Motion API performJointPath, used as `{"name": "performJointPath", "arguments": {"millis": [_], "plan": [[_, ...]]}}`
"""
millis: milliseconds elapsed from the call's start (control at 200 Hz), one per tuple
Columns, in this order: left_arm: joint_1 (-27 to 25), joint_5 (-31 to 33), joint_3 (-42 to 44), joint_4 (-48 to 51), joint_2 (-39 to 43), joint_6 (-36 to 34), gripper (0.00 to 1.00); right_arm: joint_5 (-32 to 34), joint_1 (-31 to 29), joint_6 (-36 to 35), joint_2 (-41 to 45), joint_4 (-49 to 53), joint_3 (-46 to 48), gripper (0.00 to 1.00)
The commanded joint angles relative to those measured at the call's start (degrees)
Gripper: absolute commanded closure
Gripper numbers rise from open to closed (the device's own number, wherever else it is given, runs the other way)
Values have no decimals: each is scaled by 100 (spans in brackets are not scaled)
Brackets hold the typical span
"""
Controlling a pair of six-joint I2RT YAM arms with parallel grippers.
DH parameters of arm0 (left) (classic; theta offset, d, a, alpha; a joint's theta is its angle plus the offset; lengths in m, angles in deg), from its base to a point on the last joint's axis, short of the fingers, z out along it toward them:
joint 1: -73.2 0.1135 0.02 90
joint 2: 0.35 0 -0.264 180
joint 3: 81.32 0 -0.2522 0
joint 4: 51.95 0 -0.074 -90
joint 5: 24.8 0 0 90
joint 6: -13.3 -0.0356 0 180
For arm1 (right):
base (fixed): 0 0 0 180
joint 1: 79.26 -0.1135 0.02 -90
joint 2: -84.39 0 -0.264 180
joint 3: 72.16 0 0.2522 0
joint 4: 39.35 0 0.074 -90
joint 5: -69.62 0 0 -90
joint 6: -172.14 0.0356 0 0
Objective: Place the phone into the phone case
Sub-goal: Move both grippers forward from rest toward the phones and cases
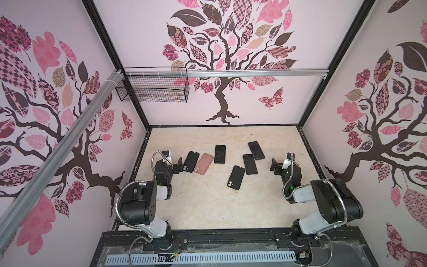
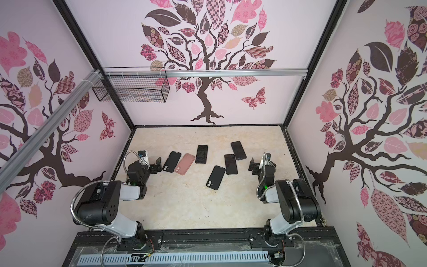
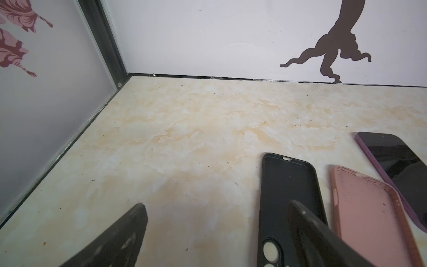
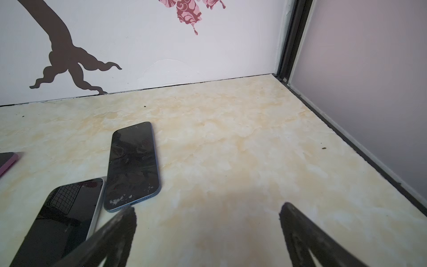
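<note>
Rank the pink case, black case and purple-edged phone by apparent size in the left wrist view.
1. pink case.
2. black case, nearly alike, partly behind a fingertip.
3. purple-edged phone, farther off and cropped, so unsure.

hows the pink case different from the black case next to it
The black case is dark; the pink case is pale pink. The black case lies nearest the left gripper; the pink case lies beyond it, toward the middle. Both lie flat, empty, open side up, side by side.

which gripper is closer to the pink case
Left. The left gripper is one black case away from the pink case; the right gripper is far off on its other side.
</note>
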Motion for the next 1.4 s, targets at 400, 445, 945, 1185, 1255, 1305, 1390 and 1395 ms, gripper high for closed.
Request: {"name": "performJointPath", "arguments": {"millis": [400,445,945,1185,1255,1305,1390,1395], "plan": [[17,-29,14,-91,-53,5,3,-32,25,1,-59,-125,-78,0],[19,-29,17,-95,-45,9,3,-26,29,-1,-59,-127,-85,0],[28,-31,-4,-71,-61,5,3,-33,28,-11,-61,-100,-107,0],[-50,339,-15,-14,-40,24,3,-30,18,-7,-52,-109,-91,0],[-140,660,20,-78,-31,20,3,-31,23,-20,-34,-174,-44,0],[-204,882,91,-174,31,34,3,-26,18,-24,-18,-256,-34,0],[-385,1422,150,75,450,-11,3,42,23,-27,441,631,-308,0],[-391,1457,139,128,489,-21,3,44,23,-24,459,705,-329,0]]}}
